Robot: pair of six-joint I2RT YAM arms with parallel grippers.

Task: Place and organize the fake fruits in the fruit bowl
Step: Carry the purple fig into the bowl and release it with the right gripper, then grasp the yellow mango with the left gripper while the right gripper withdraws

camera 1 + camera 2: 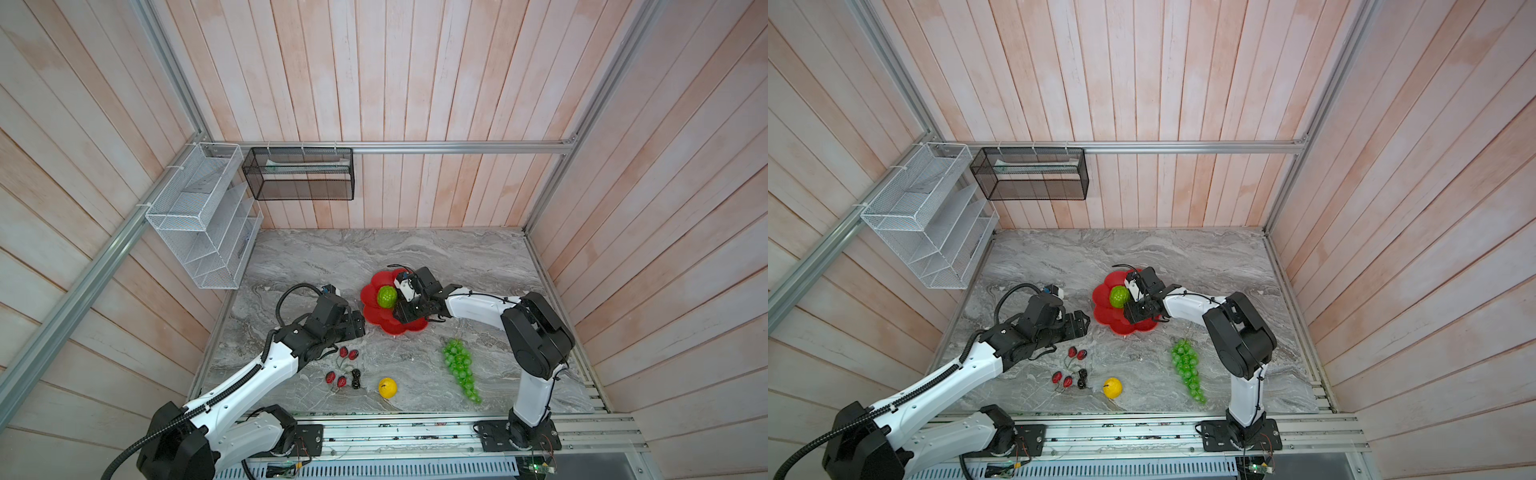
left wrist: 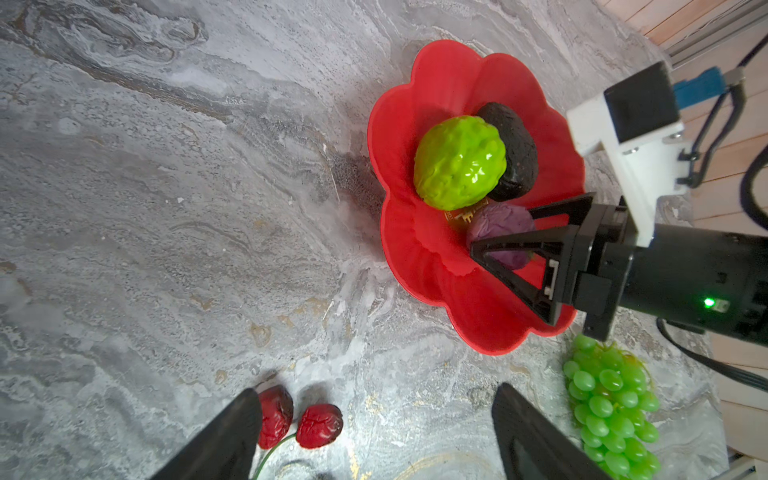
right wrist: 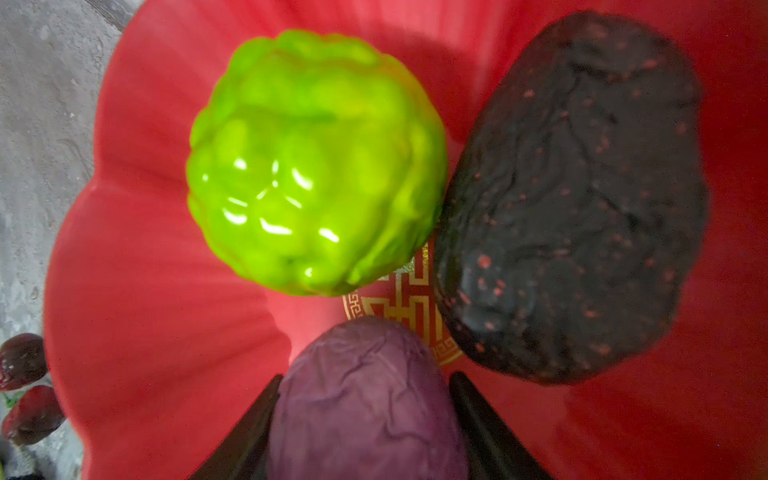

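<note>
Inside, the fruit bowl (image 3: 166, 291) bears a gold emblem (image 3: 405, 303).

**Bright even light, but the close-up goes soft**

Both top views are evenly lit and pretty sharp, with just faint soft shadows on the marble tabletop (image 1: 332, 257). The wall planks (image 1: 415, 83) splay outward toward the edges, wide-lens stuff. In the right wrist view the bumpy lime-green ball (image 3: 316, 166) is blurry with white glare spots, and the avocado (image 3: 573, 199) is soft too. The left wrist view is crisper, with small highlights on the cherry pair (image 2: 299, 419).
</note>
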